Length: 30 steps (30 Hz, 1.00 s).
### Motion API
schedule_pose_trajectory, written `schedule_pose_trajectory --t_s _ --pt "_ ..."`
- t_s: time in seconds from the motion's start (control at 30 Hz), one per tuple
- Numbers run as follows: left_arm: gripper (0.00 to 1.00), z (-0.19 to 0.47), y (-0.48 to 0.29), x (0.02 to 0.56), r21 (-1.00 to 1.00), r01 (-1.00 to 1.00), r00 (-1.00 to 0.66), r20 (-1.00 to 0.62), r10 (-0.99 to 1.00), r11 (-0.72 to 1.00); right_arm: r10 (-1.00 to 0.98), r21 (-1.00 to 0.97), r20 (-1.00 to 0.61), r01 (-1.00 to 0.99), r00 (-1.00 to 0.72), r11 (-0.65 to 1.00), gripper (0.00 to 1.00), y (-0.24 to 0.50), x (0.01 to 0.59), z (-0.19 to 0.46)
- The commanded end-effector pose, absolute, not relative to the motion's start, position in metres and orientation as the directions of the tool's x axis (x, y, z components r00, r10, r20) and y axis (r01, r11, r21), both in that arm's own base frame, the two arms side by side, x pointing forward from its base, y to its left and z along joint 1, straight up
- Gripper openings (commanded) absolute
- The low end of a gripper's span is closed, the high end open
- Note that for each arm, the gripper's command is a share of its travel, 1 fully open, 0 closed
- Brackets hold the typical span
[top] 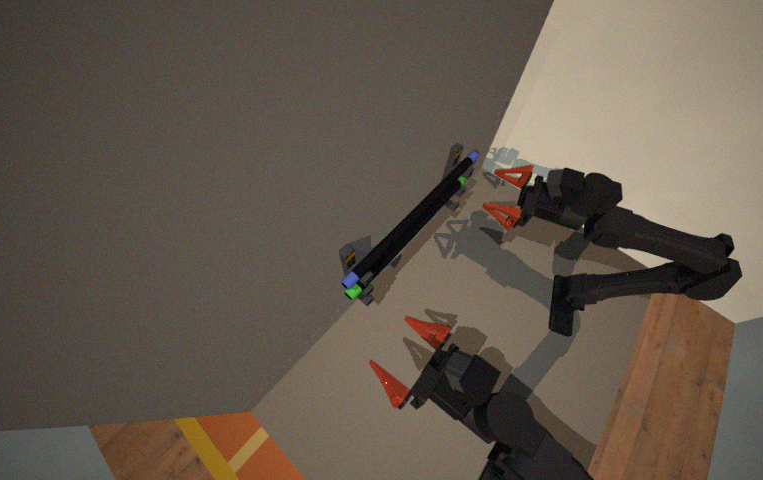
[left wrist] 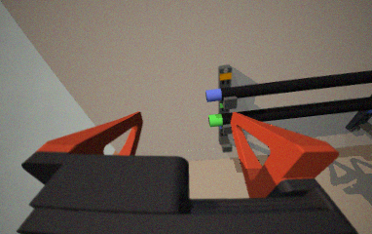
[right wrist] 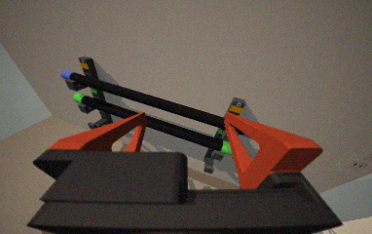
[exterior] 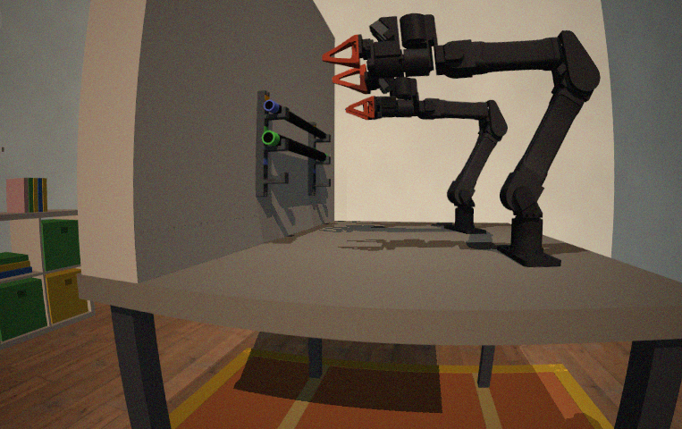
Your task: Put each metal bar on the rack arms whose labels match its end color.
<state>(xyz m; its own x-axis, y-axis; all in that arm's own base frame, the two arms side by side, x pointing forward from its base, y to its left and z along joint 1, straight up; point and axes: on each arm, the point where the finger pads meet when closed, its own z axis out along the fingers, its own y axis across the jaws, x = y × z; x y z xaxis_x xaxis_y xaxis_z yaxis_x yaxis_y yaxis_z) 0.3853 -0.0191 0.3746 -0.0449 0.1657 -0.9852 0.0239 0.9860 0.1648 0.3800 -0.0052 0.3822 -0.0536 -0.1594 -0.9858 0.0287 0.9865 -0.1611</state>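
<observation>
Grey wall (top: 193, 178) (exterior: 199, 133) (left wrist: 149, 58) (right wrist: 198, 58), black bars (top: 414, 223) (exterior: 303, 123) (left wrist: 310, 85) (right wrist: 149, 101) ahead of left gripper (top: 388, 339) (exterior: 327, 68) (left wrist: 186, 117), right gripper (top: 489, 189) (exterior: 346, 109) (right wrist: 185, 115), both spread wide

Can count, at wall-side edge of tabletop (top: 312, 375) (exterior: 359, 282) (left wrist: 212, 182) (right wrist: 13, 171): two bars (top: 414, 220) (exterior: 305, 123) (left wrist: 310, 84) (right wrist: 149, 100); one rack (top: 346, 262) (exterior: 260, 143) (left wrist: 225, 69) (right wrist: 86, 59); six rack arms (top: 368, 299) (exterior: 279, 180) (left wrist: 230, 102) (right wrist: 208, 165); also two robot arms (top: 658, 235) (exterior: 509, 54); two grippers (top: 387, 339) (exterior: 327, 68) (left wrist: 186, 114) (right wrist: 185, 116).
</observation>
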Motion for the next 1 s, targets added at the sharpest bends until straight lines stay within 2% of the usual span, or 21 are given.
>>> schedule_pose_trajectory --t_s 0.0,0.97 --pt "1.0 0.382 -0.021 0.378 0.22 0.006 -0.005 -0.976 0.22 0.976 -0.217 -0.218 -0.975 0.03 -0.05 0.975 1.0 -0.001 0.372 0.382" --pt "1.0 0.352 -0.055 0.372 0.547 0.012 0.009 -0.837 0.547 0.837 -0.536 -0.545 -0.835 0.058 -0.12 0.836 1.0 -0.005 0.356 0.352"
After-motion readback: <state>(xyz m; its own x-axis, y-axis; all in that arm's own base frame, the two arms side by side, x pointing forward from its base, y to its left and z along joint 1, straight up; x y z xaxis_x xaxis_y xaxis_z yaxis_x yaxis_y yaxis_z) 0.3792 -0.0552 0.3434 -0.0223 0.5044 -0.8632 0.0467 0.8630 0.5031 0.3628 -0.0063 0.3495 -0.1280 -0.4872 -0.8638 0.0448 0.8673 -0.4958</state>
